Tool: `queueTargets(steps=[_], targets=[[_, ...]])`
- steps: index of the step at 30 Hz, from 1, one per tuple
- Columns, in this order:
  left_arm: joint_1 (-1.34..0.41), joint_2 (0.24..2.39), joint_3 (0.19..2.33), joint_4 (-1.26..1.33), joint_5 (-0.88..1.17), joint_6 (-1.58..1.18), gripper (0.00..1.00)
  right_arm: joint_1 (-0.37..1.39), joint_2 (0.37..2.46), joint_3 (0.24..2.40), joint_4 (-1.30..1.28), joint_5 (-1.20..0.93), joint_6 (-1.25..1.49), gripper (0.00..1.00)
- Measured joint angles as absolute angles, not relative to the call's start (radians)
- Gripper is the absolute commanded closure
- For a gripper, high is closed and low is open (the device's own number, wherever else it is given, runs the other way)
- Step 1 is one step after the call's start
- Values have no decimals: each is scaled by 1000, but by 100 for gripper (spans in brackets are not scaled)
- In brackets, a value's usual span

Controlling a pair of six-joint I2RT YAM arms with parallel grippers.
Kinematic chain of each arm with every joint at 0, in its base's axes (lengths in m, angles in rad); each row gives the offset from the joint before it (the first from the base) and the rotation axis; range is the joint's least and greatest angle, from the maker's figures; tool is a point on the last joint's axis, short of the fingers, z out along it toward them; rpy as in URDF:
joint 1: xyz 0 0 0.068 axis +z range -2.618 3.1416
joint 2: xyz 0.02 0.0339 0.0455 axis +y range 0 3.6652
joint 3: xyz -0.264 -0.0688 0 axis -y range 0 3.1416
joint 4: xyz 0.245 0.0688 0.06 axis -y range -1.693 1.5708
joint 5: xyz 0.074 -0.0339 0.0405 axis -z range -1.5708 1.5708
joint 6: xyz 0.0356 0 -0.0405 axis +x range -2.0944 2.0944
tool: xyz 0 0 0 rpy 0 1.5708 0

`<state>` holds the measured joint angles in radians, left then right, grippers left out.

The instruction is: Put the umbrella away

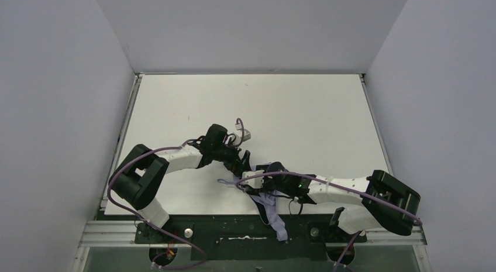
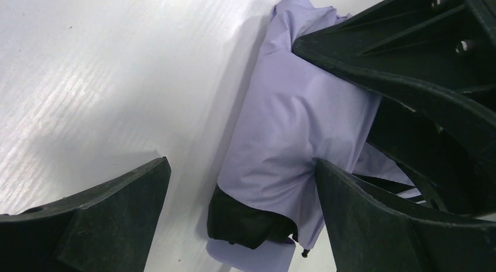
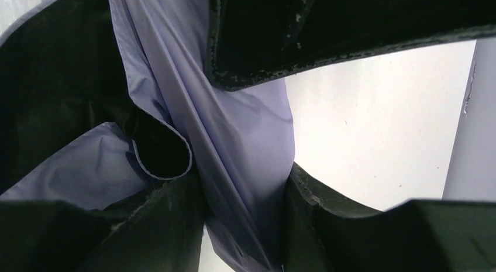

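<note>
The umbrella (image 1: 275,216) is a rolled bundle of pale lavender fabric near the table's front edge, with a loose tail trailing over the black base rail. In the left wrist view the umbrella (image 2: 292,126) lies on the white table with a black end cap toward the camera. My left gripper (image 2: 241,164) is open and straddles it, and its right finger (image 2: 380,225) touches the fabric. In the top view my left gripper (image 1: 244,161) meets my right gripper (image 1: 248,181) over the bundle. My right gripper (image 3: 244,175) is shut on a fold of the umbrella (image 3: 251,137).
The white table (image 1: 304,120) is boxed in by grey walls on three sides. A purple cable end with a small grey plug (image 1: 245,131) sticks up behind the left wrist. The black base rail (image 1: 234,232) runs along the near edge.
</note>
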<state>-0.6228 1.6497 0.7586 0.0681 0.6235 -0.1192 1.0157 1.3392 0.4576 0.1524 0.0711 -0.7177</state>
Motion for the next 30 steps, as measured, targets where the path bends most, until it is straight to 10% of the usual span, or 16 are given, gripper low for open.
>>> queueTargets(steps=[16,30], targets=[[-630,1642,758,94,742,-162,4,1015,1353,458,184,98,-721,83],[-675,1702,815,-43,683,-40,53,1015,1353,453,194,98,-713,82]])
